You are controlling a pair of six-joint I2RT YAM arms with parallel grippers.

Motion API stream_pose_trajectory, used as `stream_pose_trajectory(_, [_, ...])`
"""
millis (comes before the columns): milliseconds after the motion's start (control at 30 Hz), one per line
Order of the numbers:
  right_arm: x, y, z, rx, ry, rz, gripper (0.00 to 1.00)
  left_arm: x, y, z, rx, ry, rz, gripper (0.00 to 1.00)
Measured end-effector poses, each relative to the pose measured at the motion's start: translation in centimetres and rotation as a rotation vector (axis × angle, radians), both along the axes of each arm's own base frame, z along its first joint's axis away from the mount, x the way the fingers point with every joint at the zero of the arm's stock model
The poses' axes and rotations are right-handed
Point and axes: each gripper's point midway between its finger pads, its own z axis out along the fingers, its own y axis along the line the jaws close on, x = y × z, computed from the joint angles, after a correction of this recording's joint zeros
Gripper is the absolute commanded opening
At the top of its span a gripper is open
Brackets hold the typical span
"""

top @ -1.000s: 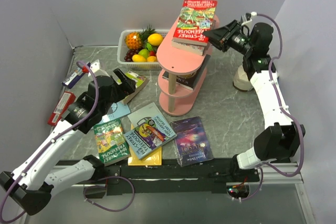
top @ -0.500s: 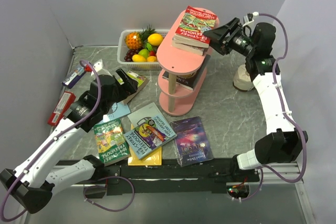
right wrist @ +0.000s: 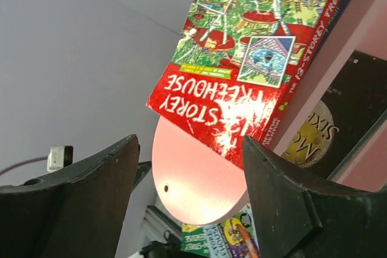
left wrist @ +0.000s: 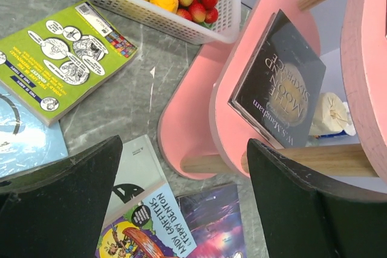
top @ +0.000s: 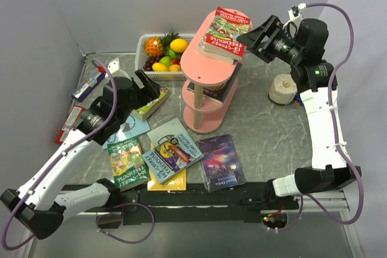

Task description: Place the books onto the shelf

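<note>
Right hand: my right gripper (top: 253, 35) stands wide open just off the red book (top: 225, 28) and touches nothing.
Left hand: my left gripper (top: 147, 86) is spread wide and empty over the green-yellow book (left wrist: 60, 58).
Red book: it lies flat on a stack on the top tier of the shelf (top: 202, 64).
Change: my right jaws have spread and drawn back, and the tilted red book has settled flat.
Left wrist: the dark book (left wrist: 278, 83) on the middle tier, with its cover in plain sight.

Red Treehouse book (top: 225, 28) lies atop the pink shelf (top: 204, 66), dark book (left wrist: 278, 83) on its middle tier, other books (top: 172, 152) flat nearby.
</note>
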Motion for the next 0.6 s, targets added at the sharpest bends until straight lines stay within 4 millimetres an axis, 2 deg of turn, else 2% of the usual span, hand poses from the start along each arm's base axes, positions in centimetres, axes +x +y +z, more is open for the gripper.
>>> stream_pose_trajectory(67, [-0.3,0.1,0.2,-0.032,-0.020,-0.010,0.61,0.2,-0.1,-0.1,0.006,0.002,-0.001,0.91])
stream_pose_trajectory(100, [-0.4,0.1,0.0,-0.041,-0.020,-0.016,0.47,0.3,-0.1,-0.2,0.011,0.005,-0.002,0.91])
stream_pose_trajectory(167, [-0.5,-0.4,-0.9,-0.067,-0.014,-0.050,0.31,0.4,-0.1,-0.2,0.022,0.006,-0.004,0.90])
stream_pose_trajectory(200, [-0.5,-0.8,-1.6,-0.081,-0.004,-0.071,0.15,0.5,-0.1,0.0,0.026,0.003,-0.004,0.90])
stream_pose_trajectory(300, [-0.5,-1.9,-3.0,-0.110,0.017,-0.130,0.00,1.0,0.0,2.1,0.021,-0.038,-0.001,0.88])
stream_pose_trajectory(467, [-0.1,-2.7,-4.2,-0.141,0.032,-0.179,0.00,2.0,0.2,6.1,-0.011,-0.123,0.013,0.87])
stream_pose_trajectory(600, [0.4,-2.7,-4.7,-0.165,0.039,-0.188,0.00,2.6,0.3,6.2,-0.007,-0.131,0.018,0.87])
